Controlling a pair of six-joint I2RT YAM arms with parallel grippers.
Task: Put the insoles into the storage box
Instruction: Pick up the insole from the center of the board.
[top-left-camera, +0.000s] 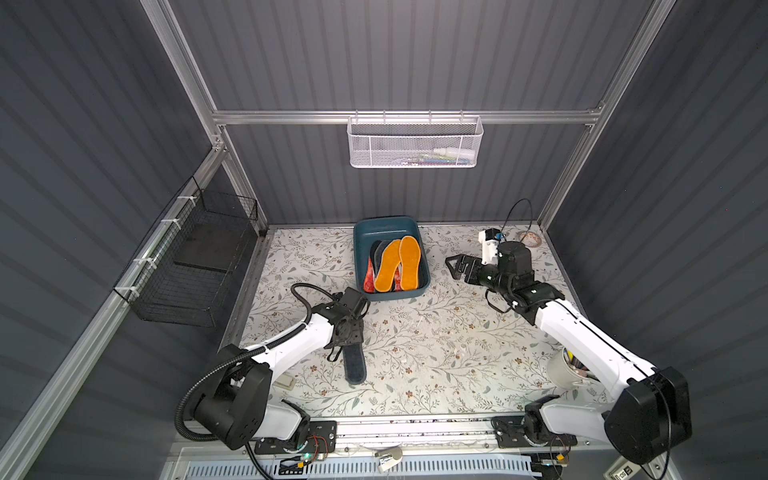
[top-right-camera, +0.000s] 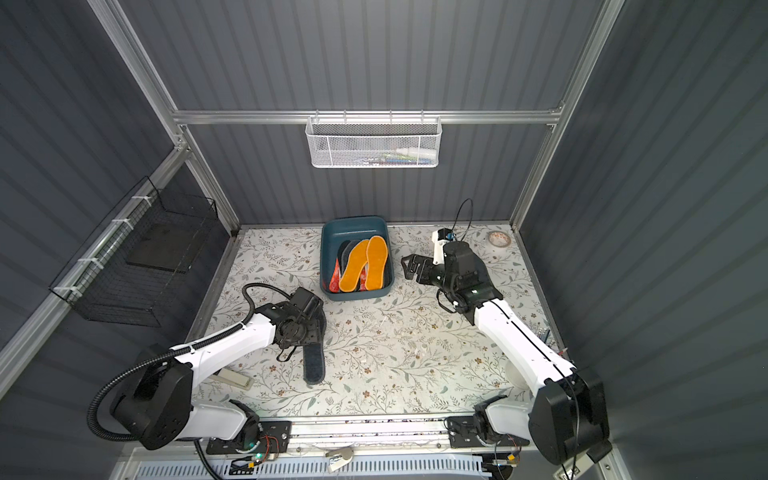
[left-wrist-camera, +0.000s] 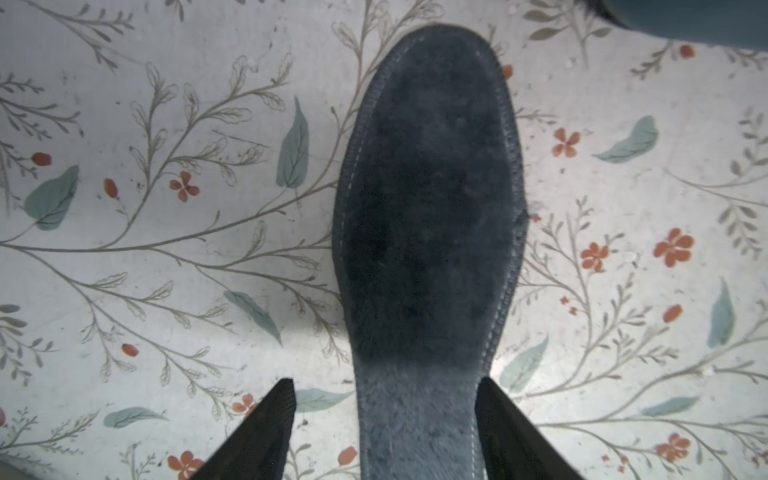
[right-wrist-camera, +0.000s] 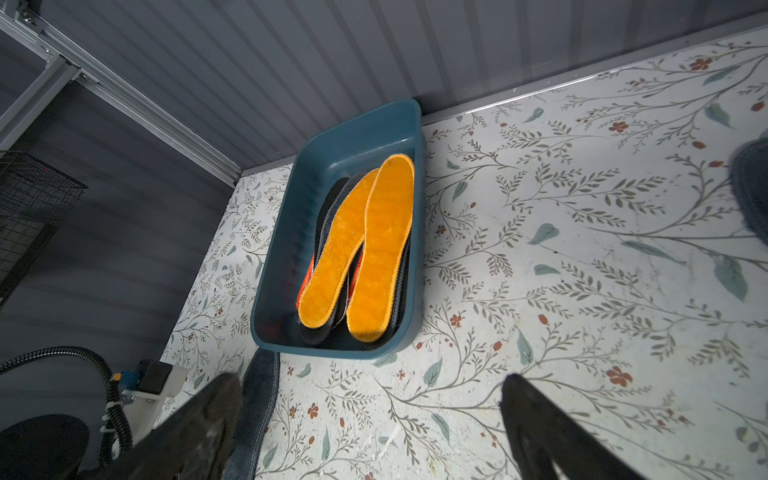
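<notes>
- Straddling the narrow waist of the grey-blue insole (left-wrist-camera: 428, 208): the left gripper (left-wrist-camera: 385, 384) points straight down with its jaws apart, one on either side. Nothing is held yet.
- One finger (left-wrist-camera: 513, 432) looks to be at the stitched edge. The opposite one stands clear, with the floral table (left-wrist-camera: 166, 124) showing between. I can't tell if there's real contact.
- Why the waist, my read: it's the narrowest part, so the jaws can span it. A flat pad on a flat top leaves no edge to get under, so pinching across the width should buckle it up into the grip.
- In both top views the grey-blue insole (top-left-camera: 356, 368) lies flat on the table, near the left arm and apart from the storage box (top-left-camera: 386, 222).
- The storage box sits against the back wall, mid-table. Two orange-yellow insoles (top-left-camera: 390, 266) top a stack, with a red-orange insole (top-left-camera: 367, 279) and dark ones showing beneath. They lie lengthwise, likely because the box is barely longer than they are.
- Right gripper (top-left-camera: 455, 268) hangs wide open and empty just beside the box, out of the left arm's path.
- This is one of two insoles visible outside the box, so the task isn't done yet.
- Risk: the soft pad may slip or flop on the lift. Drop it lengthwise or it will ride the rim.
</notes>
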